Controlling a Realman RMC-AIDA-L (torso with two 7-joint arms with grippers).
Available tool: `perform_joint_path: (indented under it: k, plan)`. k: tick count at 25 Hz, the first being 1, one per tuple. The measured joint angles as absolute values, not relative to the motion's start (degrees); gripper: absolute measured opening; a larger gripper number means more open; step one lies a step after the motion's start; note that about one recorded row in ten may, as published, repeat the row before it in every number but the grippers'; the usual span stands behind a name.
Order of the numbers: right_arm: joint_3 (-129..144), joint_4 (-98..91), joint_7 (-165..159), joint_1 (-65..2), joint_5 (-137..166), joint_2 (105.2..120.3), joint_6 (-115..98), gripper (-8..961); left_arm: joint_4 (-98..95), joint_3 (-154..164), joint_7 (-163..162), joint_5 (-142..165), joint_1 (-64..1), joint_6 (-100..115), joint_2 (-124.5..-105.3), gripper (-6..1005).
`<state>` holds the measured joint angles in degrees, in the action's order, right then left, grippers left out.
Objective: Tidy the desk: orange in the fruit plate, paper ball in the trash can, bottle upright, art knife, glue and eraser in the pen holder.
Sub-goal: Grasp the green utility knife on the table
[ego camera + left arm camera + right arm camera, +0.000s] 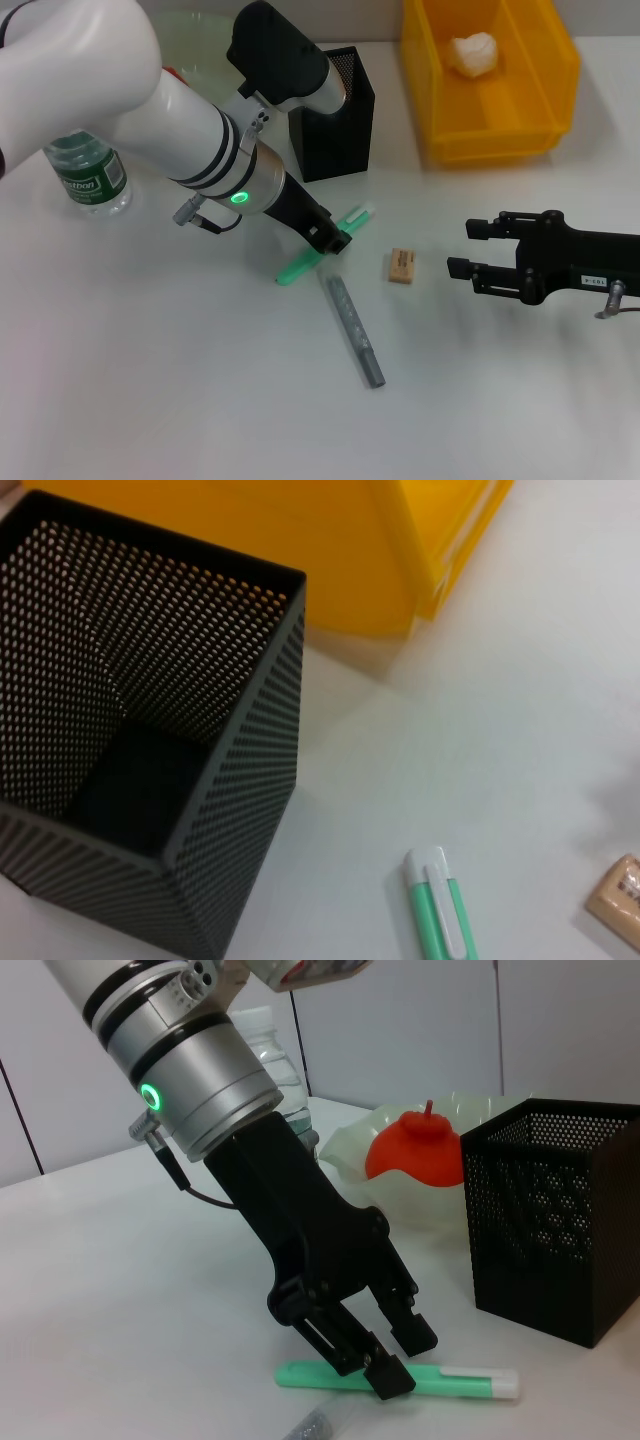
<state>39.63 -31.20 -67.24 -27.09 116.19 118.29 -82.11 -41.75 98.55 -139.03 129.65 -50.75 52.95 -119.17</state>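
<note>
Head view, going from left to right: the bottle (92, 175) stands up on the white table (150, 380). Behind the big white arm sits the fruit plate (400, 1145), and the right wrist view shows the orange (425, 1150) inside it. The left gripper (335, 238) is low over the green and white art knife (322, 246), with its fingers a little apart on either side of the knife. The black pen holder (335, 115) stands just behind. A grey glue stick (354, 330) lies near the knife. The eraser (402, 266) lies beside them. The paper ball (472, 53) is in the yellow trash can (490, 130). The right gripper (462, 248) waits on the right, fingers apart, holding nothing.
</note>
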Motion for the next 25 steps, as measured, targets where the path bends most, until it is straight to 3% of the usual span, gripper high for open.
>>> perform_joint_path:
  k: [25]
  plan:
    - [39.64,-31.11,-67.42,-27.37,116.19,118.39,-81.9,620,-41.75,100.2,-138.36,129.65,-50.77,52.59,-119.18,330]
